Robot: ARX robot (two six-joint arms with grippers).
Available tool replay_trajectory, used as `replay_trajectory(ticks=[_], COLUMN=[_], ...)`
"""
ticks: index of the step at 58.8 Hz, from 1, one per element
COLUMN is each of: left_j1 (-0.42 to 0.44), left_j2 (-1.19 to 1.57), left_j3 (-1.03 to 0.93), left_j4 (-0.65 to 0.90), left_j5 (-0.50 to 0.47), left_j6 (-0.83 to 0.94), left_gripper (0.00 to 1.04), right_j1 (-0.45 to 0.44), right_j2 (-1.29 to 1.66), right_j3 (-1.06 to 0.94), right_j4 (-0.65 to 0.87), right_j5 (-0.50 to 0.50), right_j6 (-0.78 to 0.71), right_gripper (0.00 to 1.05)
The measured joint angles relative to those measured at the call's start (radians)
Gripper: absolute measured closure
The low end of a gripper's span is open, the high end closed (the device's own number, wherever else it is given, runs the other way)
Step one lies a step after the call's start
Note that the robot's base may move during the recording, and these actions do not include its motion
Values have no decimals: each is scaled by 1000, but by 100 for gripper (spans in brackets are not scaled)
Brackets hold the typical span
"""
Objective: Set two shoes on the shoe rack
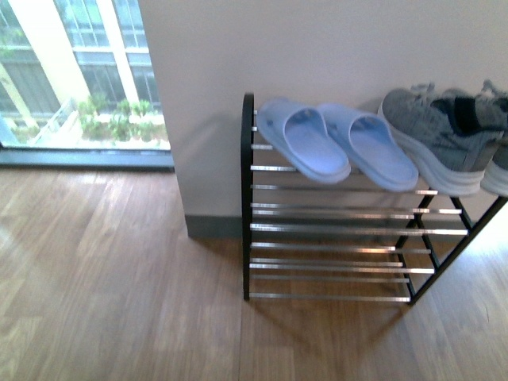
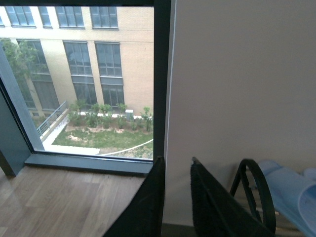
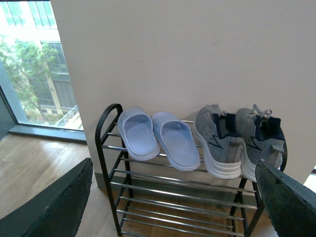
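The black shoe rack (image 1: 247,198) with chrome bars stands against the white wall. Two grey knit sneakers with white soles sit side by side on its top tier at the right end, one sneaker (image 3: 218,142) next to the other (image 3: 259,138); they also show in the front view (image 1: 439,136). My right gripper (image 3: 177,202) is open and empty, held back from the rack, its dark fingers (image 3: 49,207) at the picture's sides. My left gripper (image 2: 177,197) is shut and empty, pointing at the wall by the rack's rounded end (image 2: 256,190). No arm shows in the front view.
A pair of light blue slippers (image 1: 337,143) lies on the top tier left of the sneakers, also in the right wrist view (image 3: 158,136). The three lower tiers (image 1: 333,254) hold nothing. A floor-level window (image 1: 79,79) is left of the wall; wood floor (image 1: 119,302) lies in front.
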Motion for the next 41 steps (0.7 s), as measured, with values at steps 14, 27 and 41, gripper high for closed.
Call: replay_trajectory(ticks=[14, 27, 41], left_j1=[55, 103, 191], left_j2=[-146, -304, -472], left_j3=[-189, -332, -486], left_j4=[28, 15, -10], left_j5=[62, 110, 212], left_j6=[8, 10, 11], left_gripper=[103, 103, 103], right_j1=[0, 0, 0], right_j2=[0, 0, 0], right_j3=[0, 0, 0], right_j4=[0, 0, 0], right_j5=[0, 0, 0], right_j6=[0, 0, 0], right_gripper=[9, 9, 9])
